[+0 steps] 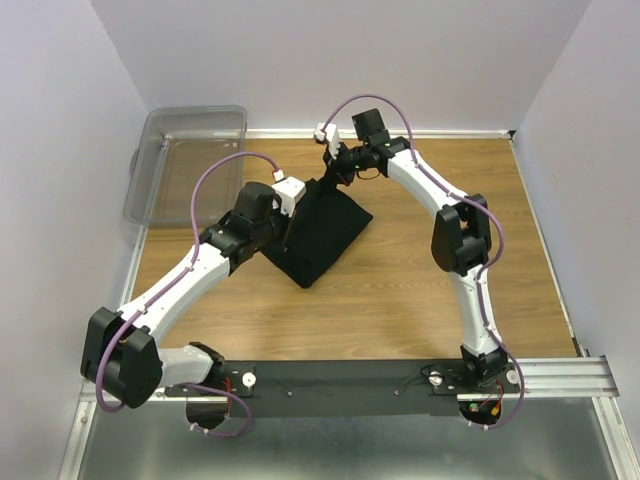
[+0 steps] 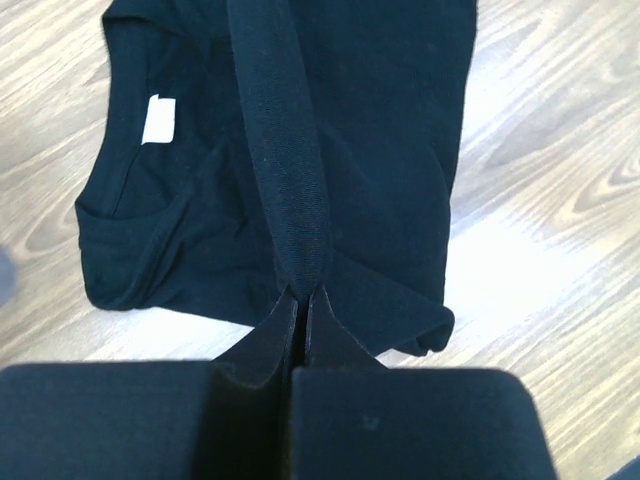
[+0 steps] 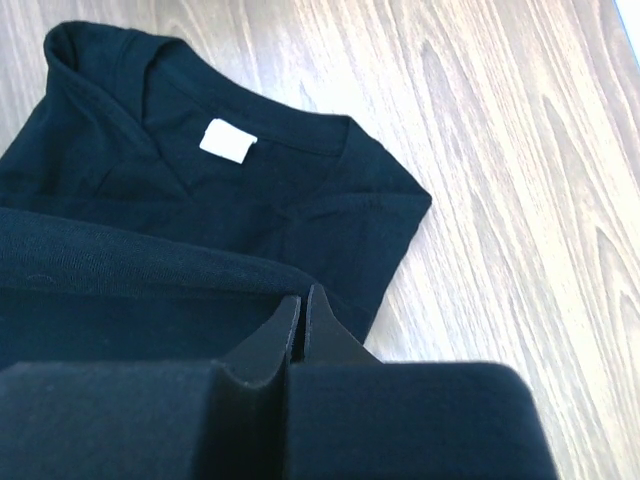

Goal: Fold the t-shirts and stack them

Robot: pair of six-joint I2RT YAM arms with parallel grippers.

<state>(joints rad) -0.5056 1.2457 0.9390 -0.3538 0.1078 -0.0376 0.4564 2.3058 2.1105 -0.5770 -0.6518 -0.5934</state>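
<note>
One black t-shirt lies partly folded on the wooden table, its white neck tag showing, also in the right wrist view. My left gripper is shut on a taut band of the shirt's cloth, held above the rest of the shirt; it sits at the shirt's left side. My right gripper is shut on a fold of the same shirt at its far edge. The cloth is stretched between the two grippers.
A clear plastic bin stands at the table's far left corner. Bare wooden table lies right of and in front of the shirt. Walls close in on three sides.
</note>
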